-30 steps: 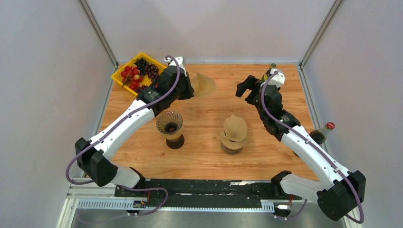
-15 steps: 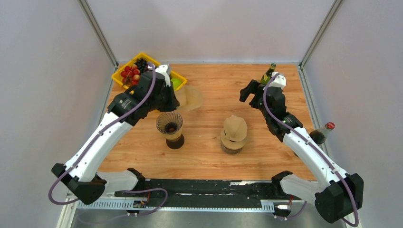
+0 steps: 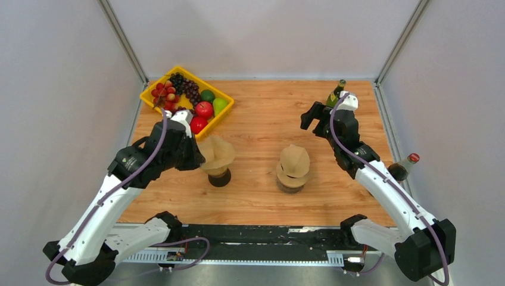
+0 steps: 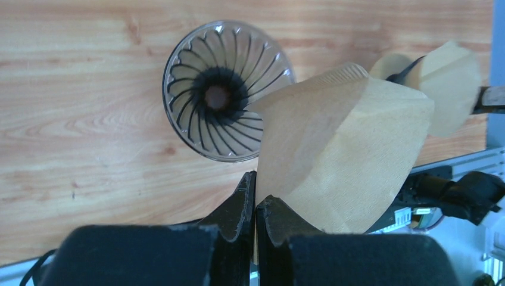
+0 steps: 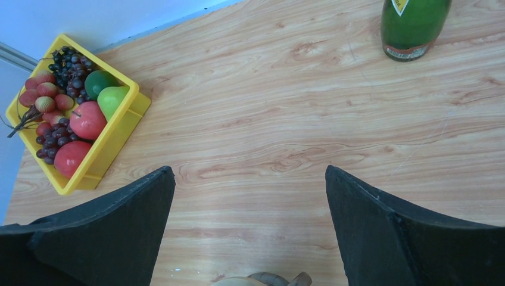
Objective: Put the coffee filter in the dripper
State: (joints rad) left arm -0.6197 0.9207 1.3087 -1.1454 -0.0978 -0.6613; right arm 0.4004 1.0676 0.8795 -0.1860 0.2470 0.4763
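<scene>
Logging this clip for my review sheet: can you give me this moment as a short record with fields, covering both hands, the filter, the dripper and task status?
left hand: shut, pinching the coffee filter by its edge
right hand: open, holding nothing, over the wooden table
dripper: upright, cone empty
filter position: held over the dripper's rim, not seated
other items: fruit tray, green bottle, spare filter stack
task status: not done
</scene>
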